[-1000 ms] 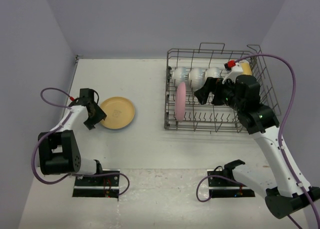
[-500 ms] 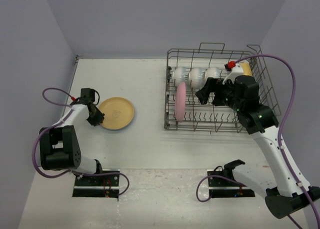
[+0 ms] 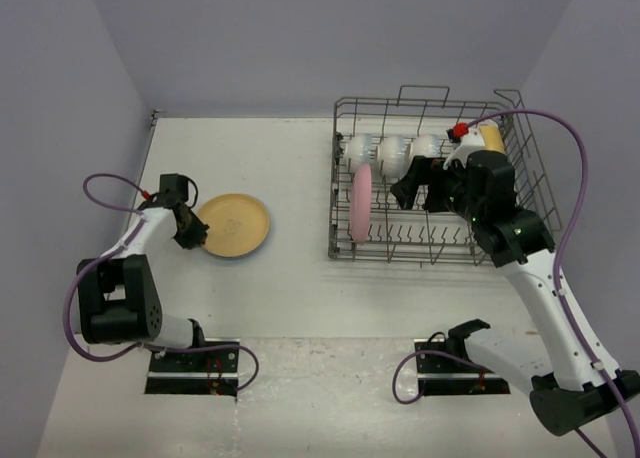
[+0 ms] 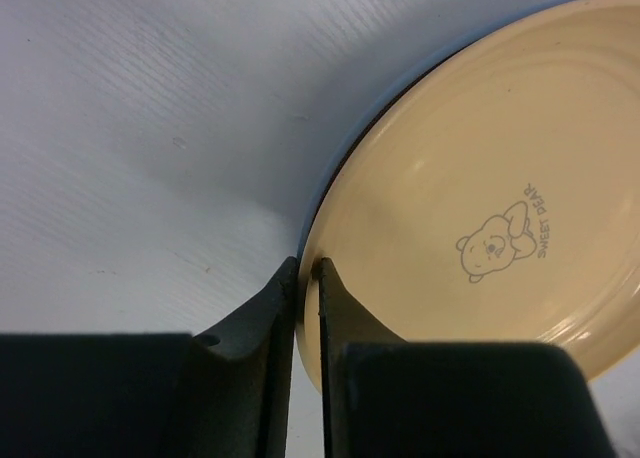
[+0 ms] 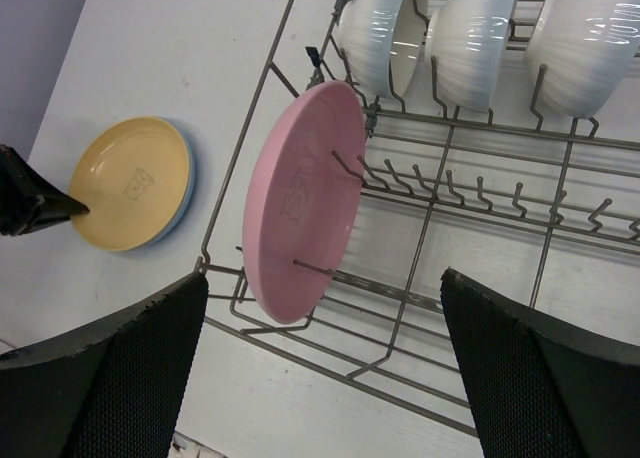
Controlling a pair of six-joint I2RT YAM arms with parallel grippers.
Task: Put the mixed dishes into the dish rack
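My left gripper [image 4: 305, 278] is pinched tight on the rim of the round orange-yellow plate [image 4: 480, 178] lying on a blue plate on the white table [image 3: 290, 168], while my right gripper [image 5: 325, 283] hangs spread wide over the grey wire dish rack [image 3: 400, 240], where the round pink plate [image 5: 300, 198] stands on edge.

1. Bowls: three, all white: first bowl [image 5: 385, 28], second bowl [image 5: 470, 38], third bowl [image 5: 585, 38].
2. Plates: three: one pink plate [image 5: 300, 203], one yellow plate [image 5: 130, 183] and one blue plate [image 5: 191, 188], of which only a rim shows.
3. Mugs: one can be seen, a yellow mug [image 3: 490, 136].
4. Racks: one wire rack [image 3: 333, 183].
5. Arms: two, with one claw each: left claw [image 4: 305, 266], right claw [image 3: 420, 191].
6. Surfaces: one white surface [image 3: 300, 288].
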